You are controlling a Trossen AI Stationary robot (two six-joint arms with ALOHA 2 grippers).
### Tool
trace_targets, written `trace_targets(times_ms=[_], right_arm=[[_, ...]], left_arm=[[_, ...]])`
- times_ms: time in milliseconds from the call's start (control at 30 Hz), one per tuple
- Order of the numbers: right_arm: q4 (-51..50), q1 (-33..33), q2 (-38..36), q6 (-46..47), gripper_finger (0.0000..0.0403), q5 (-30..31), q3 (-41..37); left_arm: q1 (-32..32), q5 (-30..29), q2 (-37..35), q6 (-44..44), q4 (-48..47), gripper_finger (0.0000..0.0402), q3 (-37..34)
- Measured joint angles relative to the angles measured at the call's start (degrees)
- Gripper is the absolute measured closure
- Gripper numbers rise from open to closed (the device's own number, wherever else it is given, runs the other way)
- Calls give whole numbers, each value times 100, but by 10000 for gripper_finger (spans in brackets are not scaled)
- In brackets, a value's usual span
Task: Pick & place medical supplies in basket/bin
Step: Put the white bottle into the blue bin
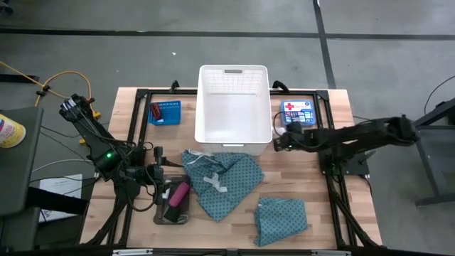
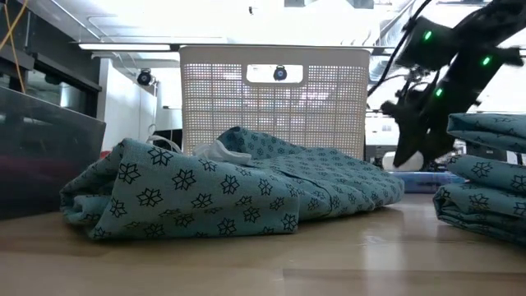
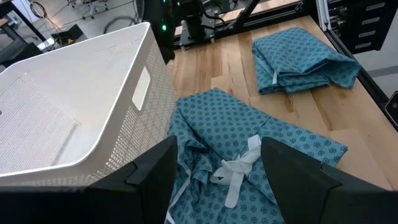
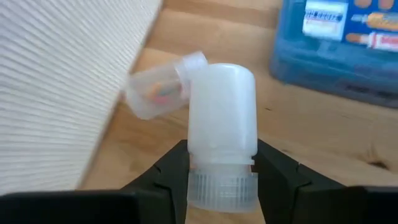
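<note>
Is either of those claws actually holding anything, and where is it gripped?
The right gripper holds a small white bottle near its ribbed cap end. The left gripper is open and holds nothing.

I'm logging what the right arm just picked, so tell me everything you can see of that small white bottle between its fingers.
The small white plastic bottle is translucent and cylindrical, with a rounded shoulder and a ribbed clear cap. The right gripper is shut on it near the cap, one dark finger on each side. It is held over the wooden table, between the large white slotted basket and the flat blue box. A small clear vial with coloured bits inside lies just past it; whether they touch is unclear.
</note>
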Motion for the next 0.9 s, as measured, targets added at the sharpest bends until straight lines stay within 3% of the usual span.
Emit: trace_targets(times_ms=[233,400,633,900], right_arm=[[-885,494,-1539,83,271,-367,120],[-966,1039,-2175,354,270,-537,135],[-759,1928,-2185,670,270,-855,135],[567,3058,-1749,754,270,-765,135]], left_arm=[[3,0,0,0,0,179,0],[3,0,0,0,0,179,0],[3,-1,0,0,1,179,0],[3,-2,-1,-4,2,179,0]])
